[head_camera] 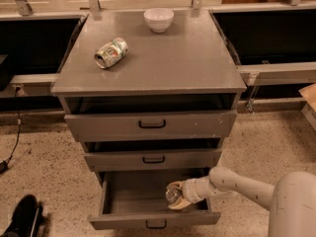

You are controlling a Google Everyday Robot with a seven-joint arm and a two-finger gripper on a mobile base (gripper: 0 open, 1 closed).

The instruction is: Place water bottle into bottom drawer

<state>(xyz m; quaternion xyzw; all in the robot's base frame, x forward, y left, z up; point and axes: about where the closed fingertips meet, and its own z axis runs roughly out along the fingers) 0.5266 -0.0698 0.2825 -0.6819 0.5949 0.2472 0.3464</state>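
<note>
The pincer [178, 197] reaches into the open bottom drawer [131, 196] from the right, opening around the water bottle [172, 193], over the drawer's right half. A crushed can [111, 53] and a white bowl [158, 19] sit well apart on the table [177, 58].

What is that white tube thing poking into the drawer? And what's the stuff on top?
That white tube is a robot's arm, reaching in from the right. At its end is a pincer with two fingers. The pincer is opening around a small clear water bottle inside the open bottom drawer of a grey cabinet. There is only one picture, and it looks down at the cabinet from the front. On the cabinet's top lie a crushed can and a white bowl.
</note>
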